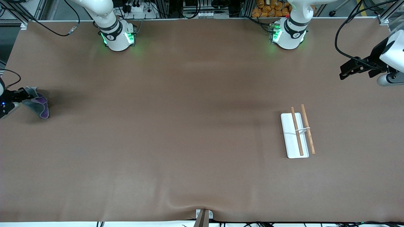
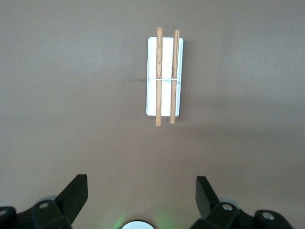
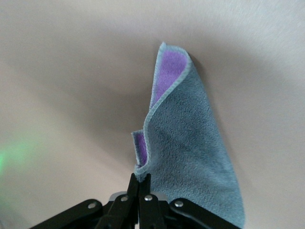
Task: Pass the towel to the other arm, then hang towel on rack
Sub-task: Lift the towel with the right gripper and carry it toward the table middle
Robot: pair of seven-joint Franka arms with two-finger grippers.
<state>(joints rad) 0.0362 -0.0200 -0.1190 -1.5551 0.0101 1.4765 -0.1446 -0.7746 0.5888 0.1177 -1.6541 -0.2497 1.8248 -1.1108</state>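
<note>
The towel (image 1: 37,105) hangs from the right end effector (image 1: 19,96) at the right arm's end of the counter (image 1: 189,142), well apart from the rack (image 1: 298,132), which sits toward the left arm's end. The towel droops in a loose fold, grey side outward with purple showing along the curled edge, and its lower part appears to sit at or just above the counter. The right end effector is clamped tight on one thin corner only, as the right wrist view shows (image 3: 138,183). That narrow pinch is, in my judgement, the main risk: a quick swing toward the rack could let the corner slide out and drop the cloth short of the handover. A low carry could also drag the hanging part across the counter and tug it loose. The left end effector (image 1: 348,70) waits up in the air at the counter's edge, at the left arm's end, its jaws spread wide and empty (image 2: 140,198). Because the towel dangles folded, the left end effector may close on a doubled layer or miss the cloth altogether, and a bunched grip would likely leave it draped unevenly over the rack's two thin rods (image 2: 167,76), so that it could slip off.
</note>
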